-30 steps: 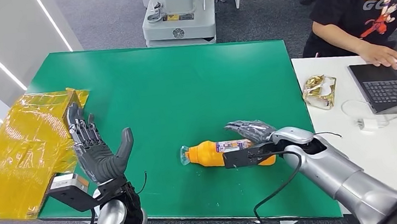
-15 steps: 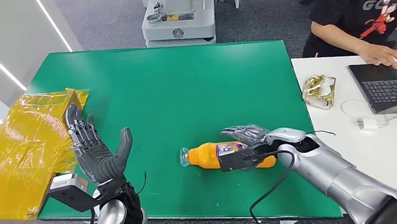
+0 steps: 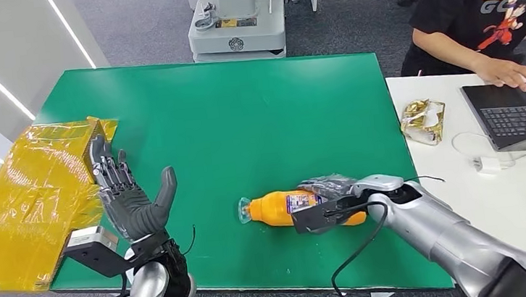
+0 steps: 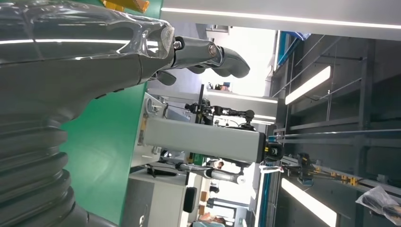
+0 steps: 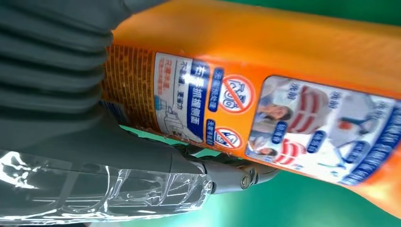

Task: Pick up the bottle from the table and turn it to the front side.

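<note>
The orange bottle point(image 3: 280, 209) lies on its side on the green counter point(image 3: 243, 121), its base end inside the right hand point(image 3: 333, 189) and its clear cap pointing away from that hand toward the left hand point(image 3: 130, 201). The right hand's fingers curl over the top of the bottle and its thumb point(image 5: 227, 177) sits under the labelled side, so it grips the bottle. The left hand is raised well apart from the bottle, palm upright, fingers spread, holding nothing.

Light: bright, even, from ceiling strips point(image 4: 309, 84).
Shadows: faint and soft on green table point(image 3: 242, 114).
Glare: sheen on yellow film point(image 3: 24, 193), far left.
Focus: head view sharp; orange bottle point(image 5: 293, 90) slightly soft close up.
</note>
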